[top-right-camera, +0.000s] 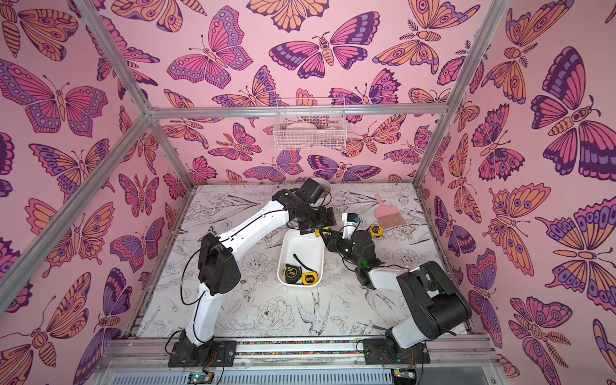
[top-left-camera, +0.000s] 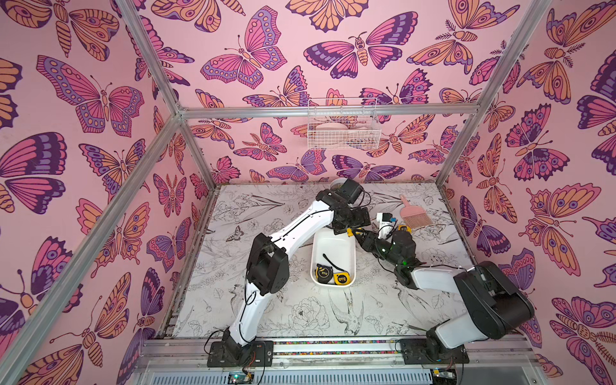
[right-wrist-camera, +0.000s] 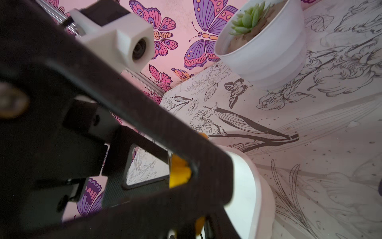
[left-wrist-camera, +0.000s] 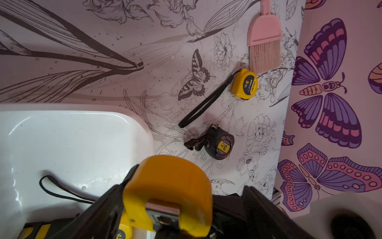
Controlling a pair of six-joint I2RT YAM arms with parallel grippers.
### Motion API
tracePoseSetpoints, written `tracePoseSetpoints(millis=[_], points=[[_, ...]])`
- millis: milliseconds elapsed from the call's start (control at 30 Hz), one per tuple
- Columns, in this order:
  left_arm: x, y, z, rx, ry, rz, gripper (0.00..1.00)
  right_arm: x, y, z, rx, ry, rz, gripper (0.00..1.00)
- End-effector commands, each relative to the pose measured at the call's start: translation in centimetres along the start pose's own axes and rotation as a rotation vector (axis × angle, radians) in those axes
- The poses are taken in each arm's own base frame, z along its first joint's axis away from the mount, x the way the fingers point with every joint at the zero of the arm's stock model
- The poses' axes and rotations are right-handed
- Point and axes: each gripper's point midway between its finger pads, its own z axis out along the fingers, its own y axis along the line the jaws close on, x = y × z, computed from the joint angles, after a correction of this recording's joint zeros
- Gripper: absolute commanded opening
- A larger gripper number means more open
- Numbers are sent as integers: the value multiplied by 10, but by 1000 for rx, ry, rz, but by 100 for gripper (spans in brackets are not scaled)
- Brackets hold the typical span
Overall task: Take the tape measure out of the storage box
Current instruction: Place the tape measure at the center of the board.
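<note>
White tabletop point(top-left-camera: 300, 310), printed with black line-drawn flowers and birds, carries everything. Read a top view as the dial, with 12 o'clock at the back wall. The storage box point(top-left-camera: 333, 248) lies near the centre, its long axis running 12 to 6. A wire basket point(top-left-camera: 343, 133) hangs on the wall at 12 o'clock. Below it a round white plant pot point(right-wrist-camera: 268, 53) holding a green succulent stands at the table's 12 o'clock edge. A pink brush point(top-left-camera: 415, 216) lies at 2 o'clock from the box.

Both arms meet over the box's 1 o'clock corner. There the right gripper point(right-wrist-camera: 227, 182) is clamped on the held tape measure point(left-wrist-camera: 167, 186), a yellow one. The left gripper point(left-wrist-camera: 189, 182) has its jaws apart, wider than the case.

At the box's 6 o'clock end a black-and-yellow tape measure point(top-left-camera: 322, 272) and a yellow tape measure point(top-left-camera: 341, 278) lie side by side. Outside, toward 2 o'clock, a loose yellow tape measure point(left-wrist-camera: 245, 83) sits just beside the brush bristles, with a round black tape measure point(left-wrist-camera: 220, 144) near it.
</note>
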Motion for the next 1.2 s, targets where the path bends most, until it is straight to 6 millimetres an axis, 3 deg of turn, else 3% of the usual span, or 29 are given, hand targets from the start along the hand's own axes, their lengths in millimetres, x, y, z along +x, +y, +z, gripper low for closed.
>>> tracePoseSetpoints(millis=[0,167,400,733,967,1067,1167], points=[[-8,10,2,-30,-12,12,97,-9,-14,-15,52,-38,-1,3],[-21,30,-4,-93,-64,36,99,-21,-33,-36,117,-66,53,2],[-36,64,-27,-208,-144,101,99,-31,-71,-62,277,-57,105,1],[-11,107,-34,-338,-112,156,99,-3,-110,-38,336,162,243,2],[2,123,-38,-376,-91,174,99,15,-130,-24,365,237,310,5],[8,129,-42,-393,-72,197,99,20,-138,-27,423,277,299,13],[21,137,-40,-423,-16,215,99,21,-141,-30,456,296,274,32]])
